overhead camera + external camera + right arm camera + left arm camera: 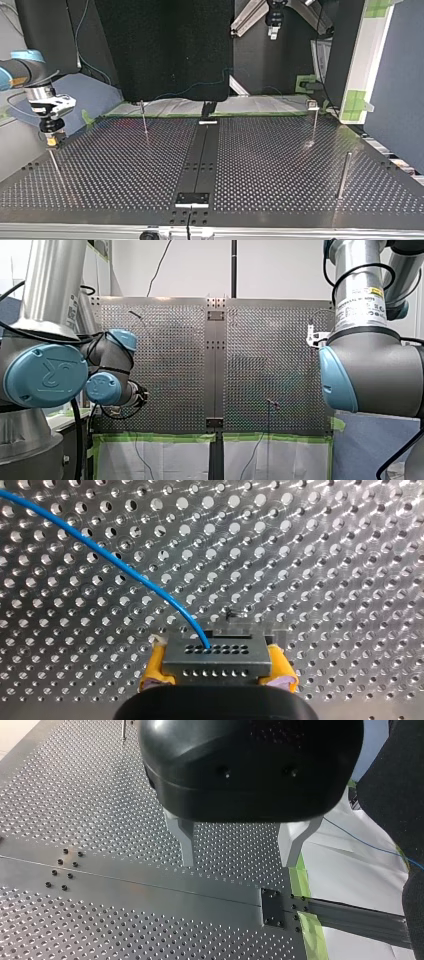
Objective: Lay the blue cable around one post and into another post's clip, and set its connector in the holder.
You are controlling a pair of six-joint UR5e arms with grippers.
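Across the perforated table (280, 170), thin posts (344, 175) stand well apart. At the top view's left, the right gripper (52, 140) clamps the grey connector (217, 655) between yellow pads (152, 671), the blue cable (115, 562) arching away from it over the holes. The left gripper (239, 862) hangs with fingers spread wide near green tape (312, 935).

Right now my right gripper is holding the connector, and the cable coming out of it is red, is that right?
Not quite: the cable is blue, not red, as the right wrist view shows. My right gripper does hold the connector.
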